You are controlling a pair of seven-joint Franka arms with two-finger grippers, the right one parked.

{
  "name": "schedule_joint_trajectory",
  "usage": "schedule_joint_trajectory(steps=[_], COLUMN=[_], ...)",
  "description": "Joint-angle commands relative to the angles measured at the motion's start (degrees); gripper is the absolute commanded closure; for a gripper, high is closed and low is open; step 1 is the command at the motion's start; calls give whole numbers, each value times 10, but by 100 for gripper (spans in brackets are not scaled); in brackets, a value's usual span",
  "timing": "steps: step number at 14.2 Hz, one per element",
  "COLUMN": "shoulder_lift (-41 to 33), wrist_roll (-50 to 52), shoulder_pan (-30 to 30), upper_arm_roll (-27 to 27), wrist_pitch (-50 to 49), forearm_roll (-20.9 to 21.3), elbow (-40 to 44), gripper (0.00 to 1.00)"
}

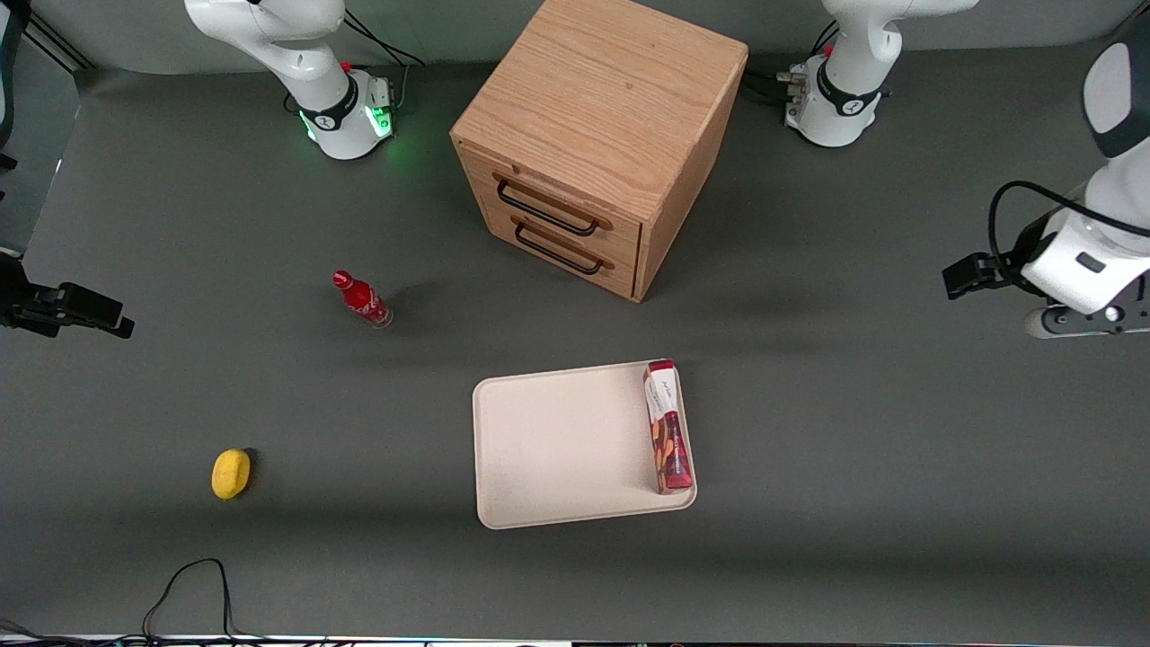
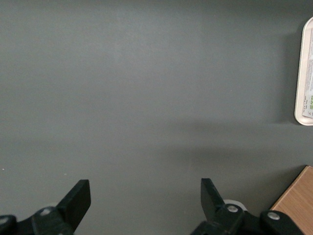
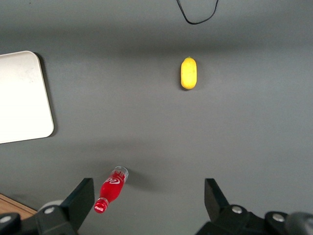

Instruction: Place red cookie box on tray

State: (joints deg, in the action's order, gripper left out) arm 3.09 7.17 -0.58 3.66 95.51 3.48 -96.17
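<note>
One red cookie box (image 1: 667,426) lengthwise along tray (image 1: 557,449) edge; gripper (image 2: 145,196) apart, open.

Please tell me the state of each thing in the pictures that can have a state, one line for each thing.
red cookie box: lying flat in the tray, along its short rim toward the working arm's end.
tray: flat on the table, holding only the box.
gripper: open, empty, hovering over bare table, away from the tray.
drawer cabinet: both drawers closed.
red bottle: standing upright, cap on.
yellow lemon: resting on the table.
</note>
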Motion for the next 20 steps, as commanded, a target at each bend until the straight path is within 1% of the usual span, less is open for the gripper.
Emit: schedule_joint_trajectory(steps=[1,3,4,5,6,7,12,20], shoulder_lift=[-1,1,2,3,3,3,15,15], wrist_roll=[-8,-8,-7,-8,-11,-16,-18,-20], shoulder_pan=[4,5,5,1,-1,-1,1,5], upper_arm_roll=[-13,-13,-13,-15,-16,-16,-16,-13], wrist_pitch=[-8,-16,-17,-20,-30,-46,-52,-52], forearm_roll=[-12,-17,-26,-45,-50,-51,-51,-51], elbow=[26,30,32,34,34,38,59,56], gripper=[0,0,0,0,0,0,0,0])
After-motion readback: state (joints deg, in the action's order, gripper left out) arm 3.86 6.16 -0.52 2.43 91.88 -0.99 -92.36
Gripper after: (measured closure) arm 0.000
